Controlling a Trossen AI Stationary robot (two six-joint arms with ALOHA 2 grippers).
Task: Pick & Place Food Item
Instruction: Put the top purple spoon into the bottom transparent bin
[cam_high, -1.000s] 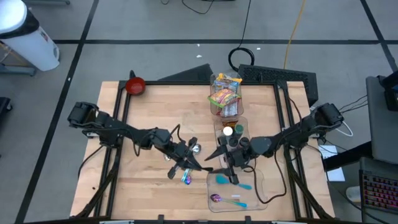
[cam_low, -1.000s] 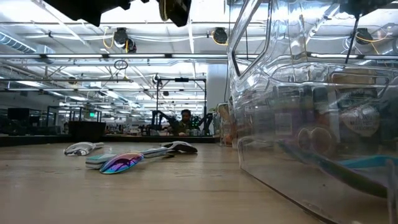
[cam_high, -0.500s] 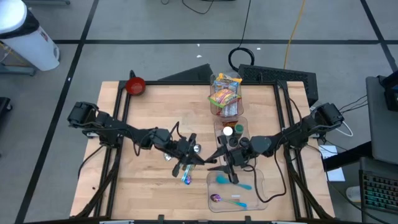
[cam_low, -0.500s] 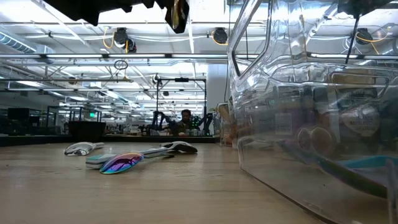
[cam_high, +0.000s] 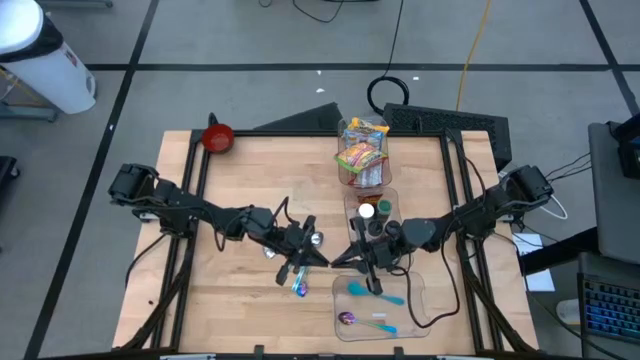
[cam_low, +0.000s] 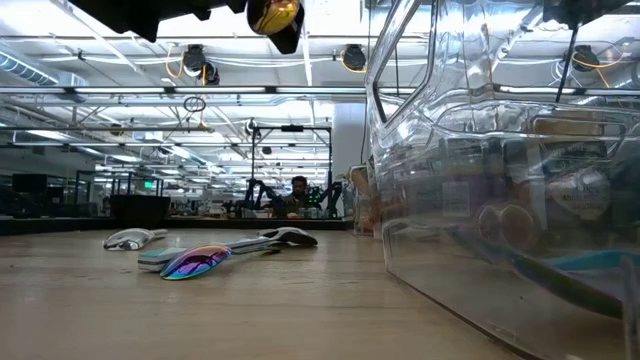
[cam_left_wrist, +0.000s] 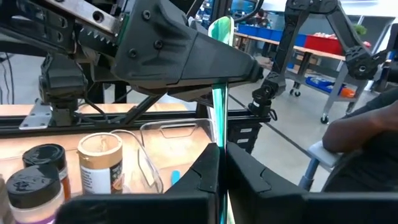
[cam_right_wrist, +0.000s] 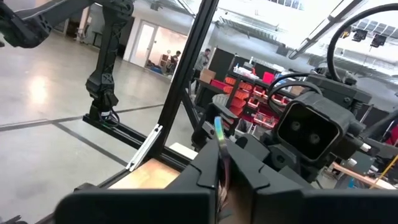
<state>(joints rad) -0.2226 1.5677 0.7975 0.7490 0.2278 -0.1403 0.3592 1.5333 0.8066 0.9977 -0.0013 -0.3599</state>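
Note:
A thin iridescent spoon (cam_left_wrist: 219, 93) is held above the table's middle, between my two grippers, which meet tip to tip. My left gripper (cam_high: 322, 260) comes from the table's left and is shut on it. My right gripper (cam_high: 341, 258) comes from the right and is shut on it too. The low view shows the spoon's golden bowl (cam_low: 275, 15) at its top edge, under dark gripper parts. No food item is in either gripper. Snack packets (cam_high: 360, 150) fill a clear container at the far middle. My left gripper pinches the spoon's thin stem (cam_left_wrist: 221, 144) between its two fingers, coming in level from the table's left. The spoon sticks out past the fingertips toward the other gripper, lifted clear of the table. My right gripper pinches the same spoon (cam_right_wrist: 219, 134) between its two fingers, farther along the stem (cam_left_wrist: 217, 84), coming from the table's right and slanting slightly up. A short iridescent end shows past its fingertips. The spoon is clear of the table.
An iridescent spoon and plain silver ones lie on the wood below the grippers. A clear tray (cam_high: 420, 300) at the near right holds a teal spoon (cam_high: 385, 296) and a purple one (cam_high: 350, 320). Spice jars (cam_high: 375, 215) stand behind it. A red bowl (cam_high: 218, 137) sits far left.
My right gripper has shut on the spoon that my left gripper holds. The spoon has turned about its length, so its bowl now faces the low view. Both arms have stayed in place.

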